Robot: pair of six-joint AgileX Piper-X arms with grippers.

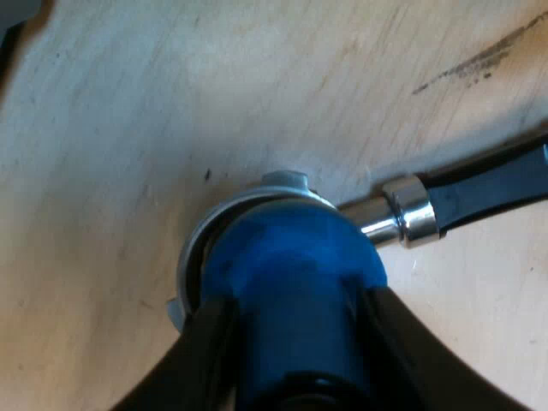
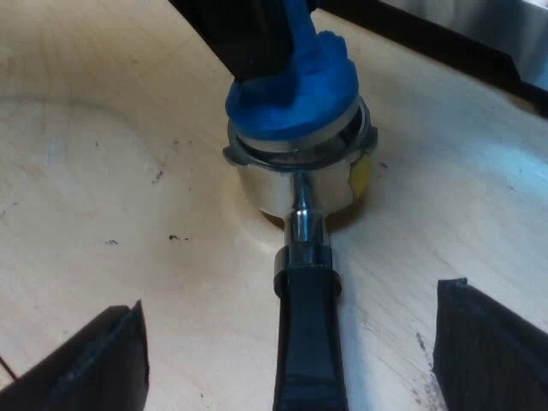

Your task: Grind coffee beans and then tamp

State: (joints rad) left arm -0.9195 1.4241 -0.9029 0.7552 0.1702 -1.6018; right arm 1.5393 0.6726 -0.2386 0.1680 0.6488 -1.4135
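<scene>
Grip: left gripper [image 1: 295, 315] clamped on tamper [image 1: 291, 257], tilted at holder's mouth, not yet seated | right gripper [image 2: 294, 336] wide apart astride handle [image 2: 308, 377]

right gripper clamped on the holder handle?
No. The right gripper has its fingers spread wide, clear of the handle between them.

We counted: table [image 1: 128, 128], wooden, one; tamper [image 1: 291, 257], blue, one; metal holder [image 2: 295, 184], one, bearing one dark handle [image 2: 306, 317]; grippers, two, namely our left gripper [image 1: 295, 342] and our right gripper [image 2: 295, 342].
</scene>
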